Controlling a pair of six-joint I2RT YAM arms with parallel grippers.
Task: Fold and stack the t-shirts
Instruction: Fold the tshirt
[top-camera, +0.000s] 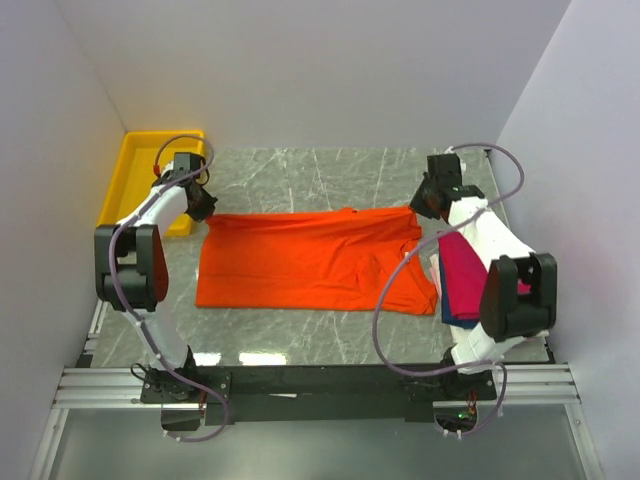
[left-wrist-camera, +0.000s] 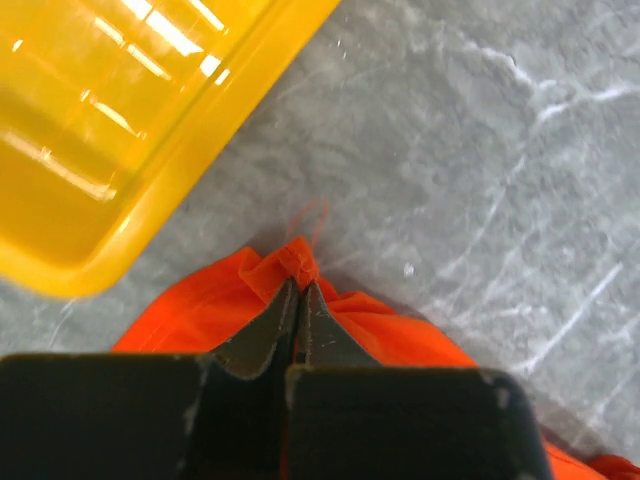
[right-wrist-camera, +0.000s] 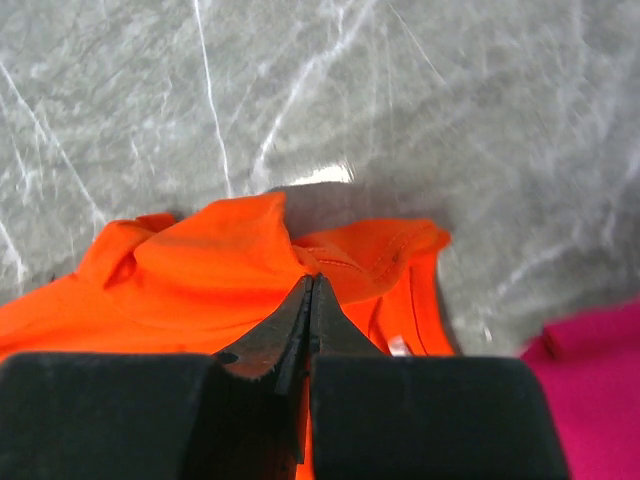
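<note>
Started nearest the bases: saw the near edge of the orange t-shirt lying flat and free on the worktop, gripped by nothing. Logged the shirt spread wide between the two arms, long axis running left to right.

Noted magenta t-shirt and navy t-shirt piled at the right edge under the right arm, just beside the orange shirt's right end. Could not tell whether touching it.

Further back, found the left hand clenched on the far-left corner, cloth bunched at the fingertips. Found the right hand clamped likewise on the far-right end, on a stitched edge. Saw that both pinches were lifted off the marble.

Rated neither arm nearer: one corner per hand, both roughly level along the far edge. Judged the coming fold to hinge on that: far edge to be drawn toward the bases, across the short axis, onto the free near edge, both hands moving together.

Farthest, spotted the yellow tray at the far-left corner, just behind the left hand, apart from the shirt.
</note>
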